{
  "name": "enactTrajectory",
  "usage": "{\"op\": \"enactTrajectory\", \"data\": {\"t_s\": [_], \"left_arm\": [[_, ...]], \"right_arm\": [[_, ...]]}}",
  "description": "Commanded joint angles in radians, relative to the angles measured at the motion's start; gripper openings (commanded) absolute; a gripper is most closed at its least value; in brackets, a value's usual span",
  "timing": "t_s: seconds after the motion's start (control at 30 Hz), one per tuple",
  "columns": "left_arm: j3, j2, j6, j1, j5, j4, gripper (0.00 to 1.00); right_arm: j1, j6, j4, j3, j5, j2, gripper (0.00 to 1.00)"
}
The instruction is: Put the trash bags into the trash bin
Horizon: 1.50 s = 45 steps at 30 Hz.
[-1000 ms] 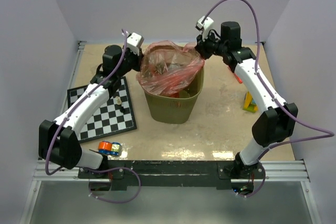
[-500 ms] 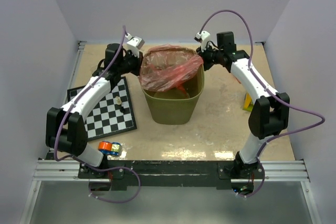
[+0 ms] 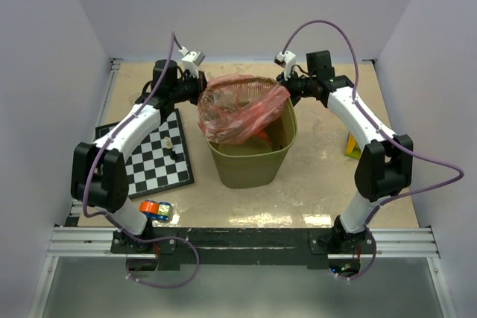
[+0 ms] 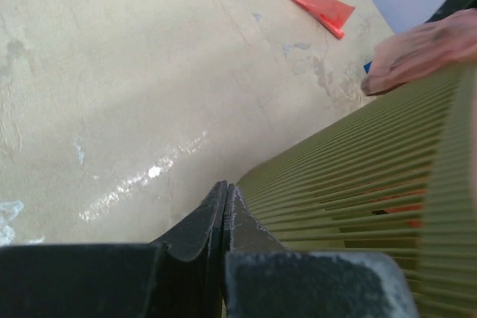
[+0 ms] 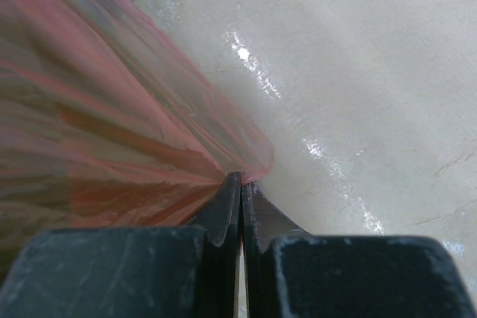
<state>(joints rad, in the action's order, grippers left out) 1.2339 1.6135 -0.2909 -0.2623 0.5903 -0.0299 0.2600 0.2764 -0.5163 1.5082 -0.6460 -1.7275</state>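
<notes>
**Item:** trash bag, red-pink film, opened wide.

**Position:** spread over the mouth of the olive mesh trash bin, which stood mid-worktop toward the far edge.

**Change:** within the last second both arms had dropped, bringing the bag from above the rim down to rim level.

**Right gripper**: jaws clamped on the bag's right edge.

**Left gripper**: jaws together beside the bin's mesh wall, with no film visible between them.

**Also present:** a folded red strip lay right of the bin.

**Assessment:** the bag appeared partly seated and not yet pushed inside.
</notes>
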Motion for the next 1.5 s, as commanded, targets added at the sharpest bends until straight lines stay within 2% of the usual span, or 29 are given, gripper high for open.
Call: {"op": "enactTrajectory", "data": {"t_s": [0.0, 0.13, 0.23, 0.27, 0.33, 0.4, 0.47, 0.57, 0.63, 0.7, 0.77, 0.87, 0.93, 1.03, 1.13, 1.2, 1.47], "left_arm": [[0.021, 0.020, -0.039, 0.008, 0.067, -0.082, 0.00], [0.015, 0.033, -0.016, 0.012, 0.190, -0.263, 0.00], [-0.045, -0.050, -0.010, 0.020, 0.172, -0.251, 0.00], [-0.054, -0.072, 0.007, 0.023, 0.155, -0.258, 0.00], [-0.053, -0.113, 0.047, 0.038, 0.096, -0.294, 0.00], [-0.047, -0.165, 0.090, 0.066, 0.010, -0.308, 0.00], [-0.048, -0.216, 0.139, 0.106, -0.056, -0.291, 0.14], [-0.037, -0.286, 0.231, 0.147, -0.118, -0.268, 0.27], [-0.019, -0.326, 0.318, 0.155, -0.112, -0.266, 0.32], [-0.004, -0.374, 0.390, 0.155, -0.064, -0.251, 0.34], [0.007, -0.433, 0.436, 0.155, 0.035, -0.236, 0.35], [0.013, -0.510, 0.525, 0.141, 0.283, -0.235, 0.40], [0.033, -0.543, 0.545, 0.089, 0.335, -0.272, 0.43], [0.110, -0.515, 0.620, -0.026, 0.339, -0.448, 0.46], [0.130, -0.486, 0.624, -0.101, 0.338, -0.534, 0.57], [0.125, -0.471, 0.625, -0.121, 0.319, -0.550, 0.60], [0.145, -0.402, 0.682, -0.176, 0.302, -0.600, 0.59]], "right_arm": [[0.012, 0.017, -0.053, -0.031, 0.026, 0.037, 0.02], [0.010, 0.014, -0.051, -0.048, 0.048, 0.065, 0.03], [0.008, 0.014, -0.045, -0.065, 0.046, 0.086, 0.04], [0.007, 0.021, -0.050, -0.065, 0.051, 0.094, 0.11], [-0.001, 0.030, -0.053, -0.051, 0.101, 0.115, 0.35], [-0.039, 0.041, -0.044, -0.023, 0.169, 0.160, 0.49], [-0.082, 0.069, -0.063, 0.039, 0.196, 0.180, 0.56], [-0.131, 0.115, -0.114, 0.157, 0.241, 0.186, 0.60], [-0.157, 0.153, -0.128, 0.216, 0.243, 0.201, 0.61], [-0.165, 0.219, -0.136, 0.251, 0.180, 0.226, 0.61], [-0.165, 0.373, -0.221, 0.296, 0.001, 0.247, 0.61], [-0.151, 0.730, -0.457, 0.336, -0.246, 0.284, 0.76], [-0.081, 0.745, -0.476, 0.330, -0.245, 0.299, 0.82], [0.040, 0.791, -0.536, 0.320, -0.216, 0.289, 0.82], [0.064, 0.774, -0.516, 0.293, -0.233, 0.269, 0.82], [0.077, 0.784, -0.522, 0.300, -0.234, 0.250, 0.82], [0.133, 0.803, -0.544, 0.314, -0.199, 0.154, 0.79]]}}
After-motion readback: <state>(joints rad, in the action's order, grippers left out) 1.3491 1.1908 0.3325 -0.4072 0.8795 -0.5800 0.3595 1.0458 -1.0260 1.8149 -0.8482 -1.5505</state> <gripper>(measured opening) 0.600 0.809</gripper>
